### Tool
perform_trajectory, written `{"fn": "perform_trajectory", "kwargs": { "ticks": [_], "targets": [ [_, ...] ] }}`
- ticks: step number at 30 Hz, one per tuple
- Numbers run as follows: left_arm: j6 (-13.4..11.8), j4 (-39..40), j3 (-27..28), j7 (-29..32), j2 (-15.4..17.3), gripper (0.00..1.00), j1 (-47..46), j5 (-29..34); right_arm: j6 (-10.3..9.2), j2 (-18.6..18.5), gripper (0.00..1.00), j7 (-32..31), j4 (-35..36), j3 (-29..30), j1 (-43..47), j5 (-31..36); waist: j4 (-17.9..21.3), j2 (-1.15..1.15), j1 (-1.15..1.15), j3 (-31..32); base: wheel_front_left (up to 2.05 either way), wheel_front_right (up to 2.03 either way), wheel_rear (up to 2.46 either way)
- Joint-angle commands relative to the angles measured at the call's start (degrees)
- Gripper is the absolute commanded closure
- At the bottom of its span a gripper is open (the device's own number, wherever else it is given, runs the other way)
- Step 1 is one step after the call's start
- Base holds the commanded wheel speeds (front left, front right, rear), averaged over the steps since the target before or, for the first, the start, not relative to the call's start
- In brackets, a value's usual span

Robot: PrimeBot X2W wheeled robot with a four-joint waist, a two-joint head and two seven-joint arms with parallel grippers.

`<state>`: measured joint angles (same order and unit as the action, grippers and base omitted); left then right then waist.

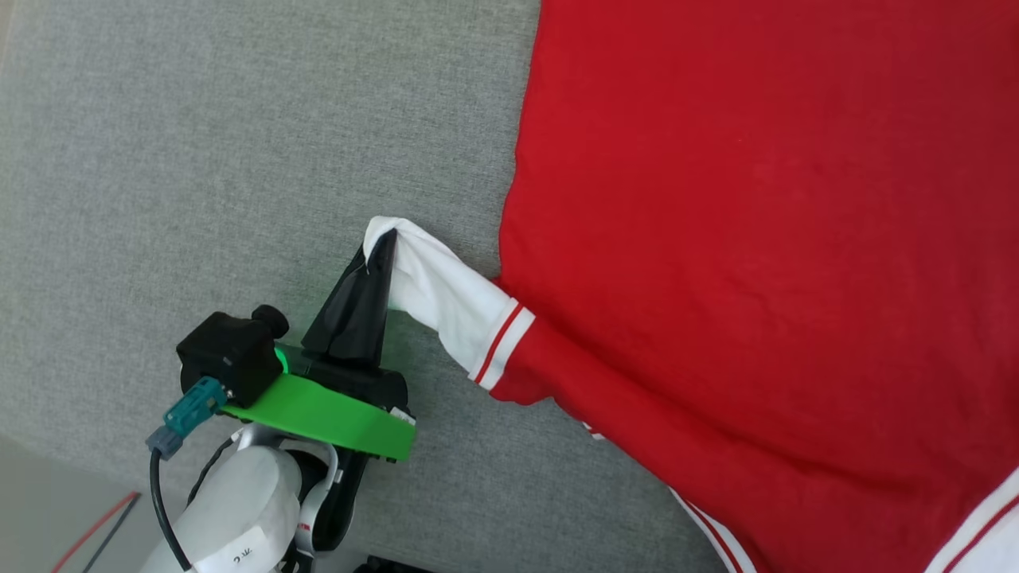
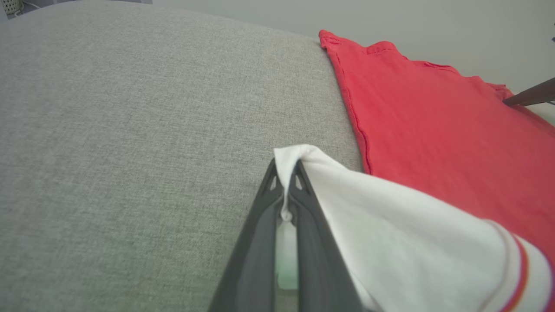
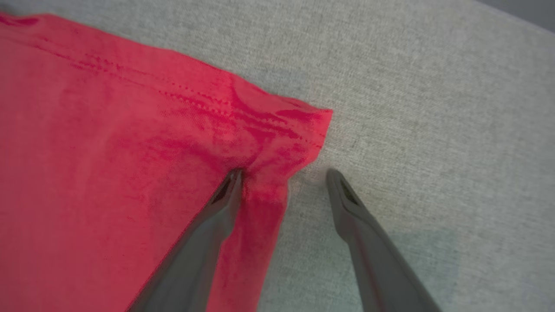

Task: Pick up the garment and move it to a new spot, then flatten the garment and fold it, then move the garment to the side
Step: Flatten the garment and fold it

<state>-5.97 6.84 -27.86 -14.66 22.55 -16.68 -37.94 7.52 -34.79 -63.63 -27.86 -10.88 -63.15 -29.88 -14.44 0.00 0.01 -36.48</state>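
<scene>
The garment lies spread over the right part of the gray surface. Its red body is flat with no lettering showing, and its white sleeve is drawn out to the left in a taut cone. The biggest risk, as I judge it, is to the whole lay. The left gripper is clamped on the sleeve's very tip, so a hard pull could drag the flat body askew or bunch it at the shoulder instead of smoothing the sleeve. The pinch also takes so little cloth that the sleeve could slip free. The right gripper stands wide over a hem corner, holding nothing, one finger on rumpled red cloth and the other on gray. Closing there might catch only a fold or a single layer and leave the wrinkle in. Little stands in the way: plain gray surface lies to the left of the sleeve, and the left wrist's cable hangs near the surface's edge, well apart from the cloth.
</scene>
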Motion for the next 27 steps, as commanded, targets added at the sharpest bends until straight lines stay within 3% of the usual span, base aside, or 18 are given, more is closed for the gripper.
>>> {"fn": "perform_trajectory", "kwargs": {
  "ticks": [1, 3, 4, 5, 6, 16, 27],
  "targets": [
    [0.49, -0.42, 0.4, -0.33, -0.54, 1.0, -1.21, 0.55, -0.03, 0.62, 0.0, -0.56, -1.31, -0.88, 3.33, -0.08, -1.29, 0.0, -0.01, -1.23, 0.0, 0.0, 0.0],
    [0.99, -0.79, 0.74, -0.33, -0.88, 1.0, -1.24, 1.04, -0.03, 0.48, 0.0, -0.93, -1.63, -1.2, 5.24, -0.73, -1.13, 0.0, -0.01, -1.03, 0.0, 0.0, 0.0],
    [1.22, -0.95, 0.92, -0.33, -1.05, 1.0, -1.21, 1.27, -0.03, 0.25, 0.51, -0.87, -1.56, -1.35, 5.98, -0.99, -1.03, 0.0, -0.01, -0.84, 0.0, 0.0, 0.0],
    [1.41, -1.09, 1.01, -0.33, -1.17, 1.0, -1.15, 1.42, -0.03, 0.02, 0.94, -0.72, -1.46, -1.42, 6.38, -1.21, -0.97, 0.0, -0.01, -0.69, 0.0, 0.0, 0.0],
    [1.66, -1.22, 1.17, -0.33, -1.33, 1.0, -1.12, 1.6, -0.03, -0.33, 1.0, -0.33, -1.24, -1.4, 6.65, -1.38, -0.9, 0.0, -0.01, -0.44, 0.0, 0.0, 0.0],
    [2.3, -4.0, 2.85, -0.34, -1.64, 1.0, 1.73, 2.14, -0.03, -0.38, 1.0, 9.82, 2.01, -2.12, 5.67, -4.43, 1.34, 0.0, -0.01, 6.37, 0.0, 0.0, 0.0],
    [0.23, -5.27, 4.1, 0.1, 0.41, 1.0, 9.0, 1.16, -0.03, -9.86, 1.0, 18.15, 11.32, -7.54, 19.41, -14.19, 6.0, 0.0, -0.01, 17.7, 0.0, 0.0, 0.0]
  ]
}}
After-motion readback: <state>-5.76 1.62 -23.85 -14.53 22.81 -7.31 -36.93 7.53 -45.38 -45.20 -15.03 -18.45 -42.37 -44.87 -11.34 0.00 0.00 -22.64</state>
